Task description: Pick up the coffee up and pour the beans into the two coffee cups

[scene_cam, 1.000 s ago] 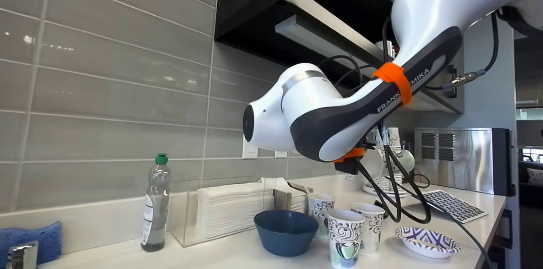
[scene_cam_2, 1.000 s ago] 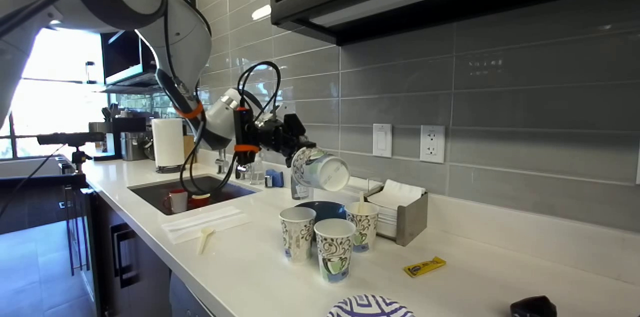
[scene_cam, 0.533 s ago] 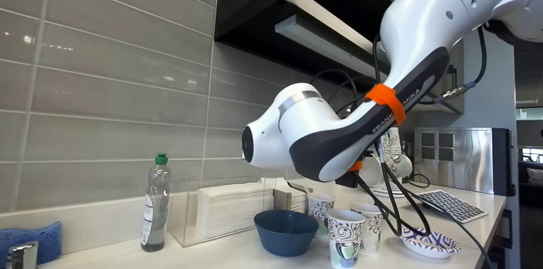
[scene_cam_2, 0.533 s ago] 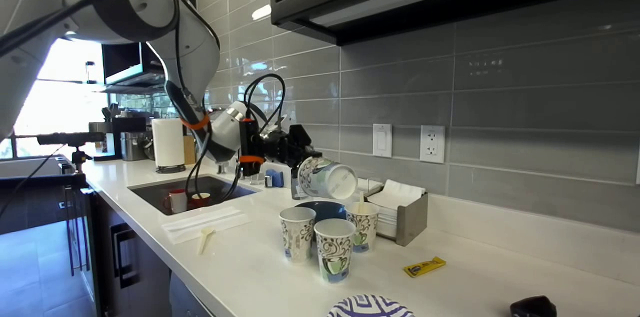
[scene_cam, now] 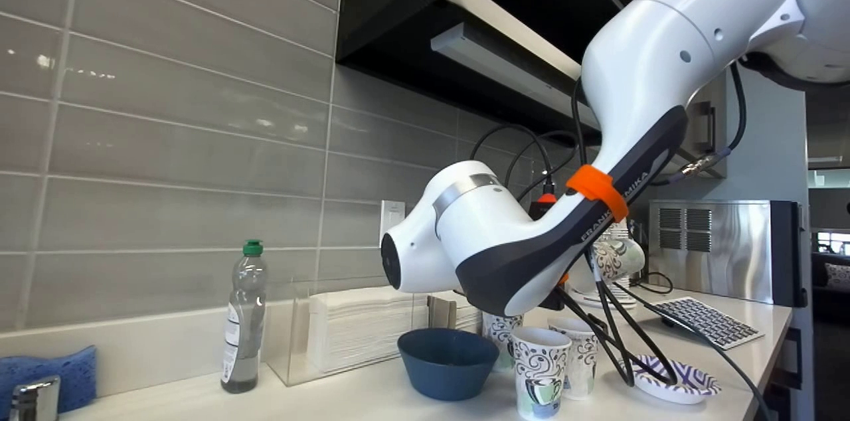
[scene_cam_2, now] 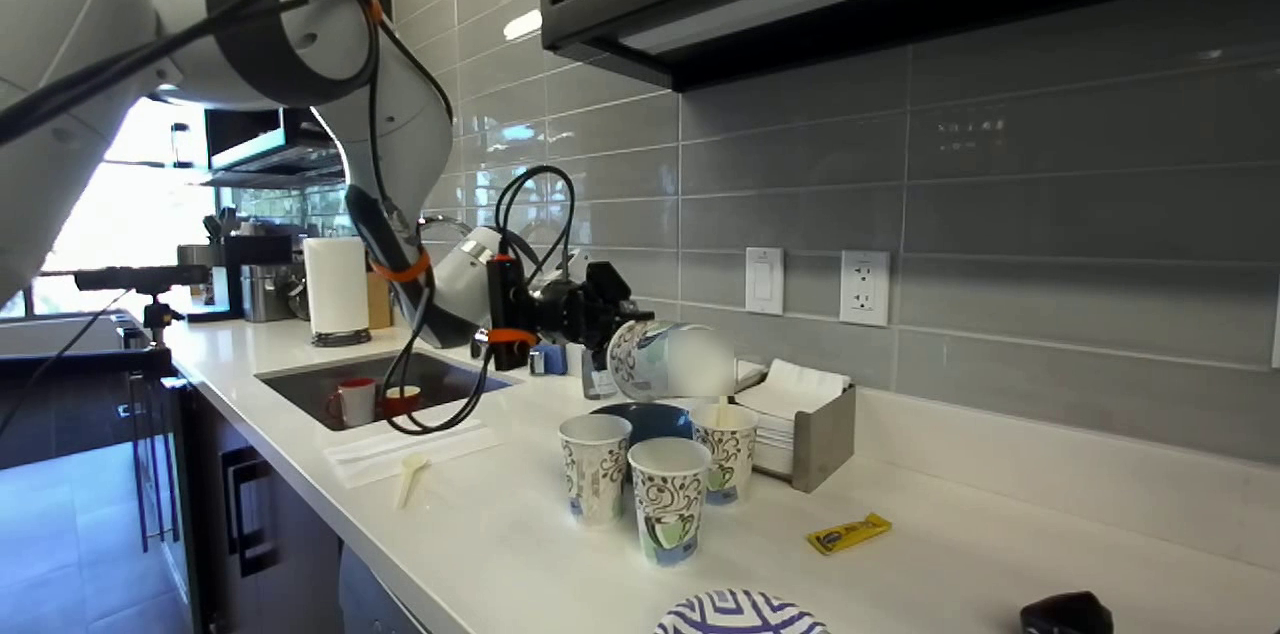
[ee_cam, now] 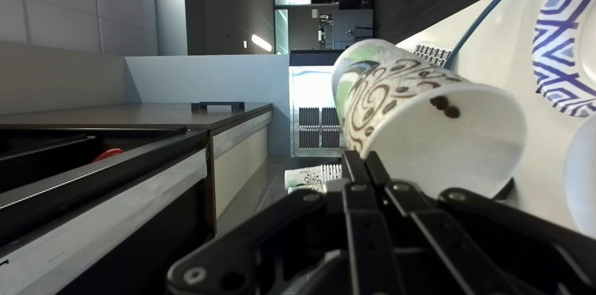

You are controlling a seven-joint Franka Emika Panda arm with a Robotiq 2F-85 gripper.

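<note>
In exterior view, leftmost cup (scene_cam_2: 594,474) undisturbed. Gripper (ee_cam: 363,157) clenched on rim of held cup (scene_cam_2: 665,360), taken to be coffee; held cup suspended over counter (scene_cam_2: 480,534), carried lower and rightward within last second, tipped nearer level. Dark bits (ee_cam: 450,111), presumably beans, seen at its lip in wrist view: pour judged imminent. Middle cup (scene_cam_2: 669,509), rightmost cup (scene_cam_2: 728,464) also unmoved; which two are to be filled cannot be told

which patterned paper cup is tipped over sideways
The patterned paper cup pinched by the fingers, tilted above the counter; the three paper cups on the counter all stand upright.
</note>
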